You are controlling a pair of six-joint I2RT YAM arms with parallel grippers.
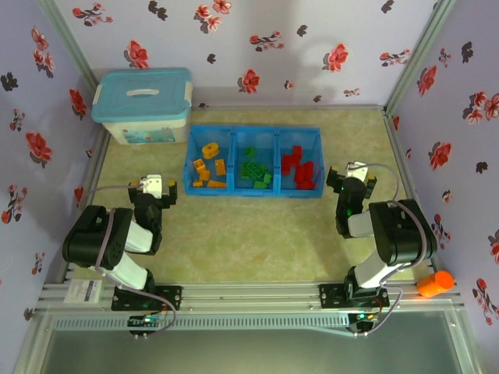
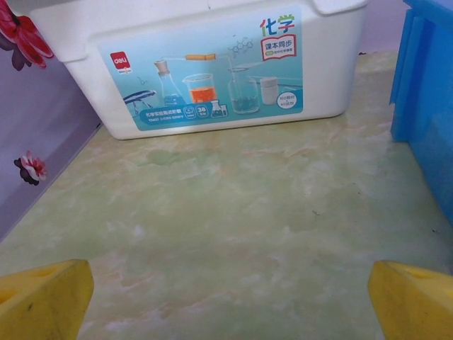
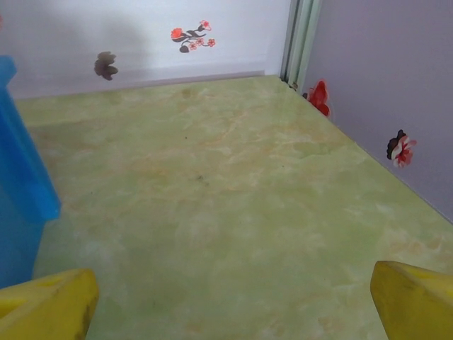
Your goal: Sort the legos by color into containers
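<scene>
tray [image 1: 234, 160]: sitting lengthwise, its three compartments lined up in a row.
orange-yellow legos [image 1: 209, 167]: lying in the tray's left compartment.
green legos [image 1: 253, 173]: piling in the tray's middle compartment.
red legos [image 1: 298, 167]: resting in the tray's right compartment; they're tiny from up here, so a stray colour could be hiding.
left gripper [image 1: 153, 185] [image 2: 226, 301]: hovering just off the tray's left end, jaws spread wide, gripping nothing.
right gripper [image 1: 355, 173] [image 3: 233, 301]: hanging just off the tray's right end, jaws apart, nothing between them.
storage box [image 1: 143, 105] [image 2: 212, 64]: standing behind the tray's left corner.

Glossy blue plastic tray [image 1: 252, 130]; smooth marbled tabletop [image 1: 257, 234].
</scene>
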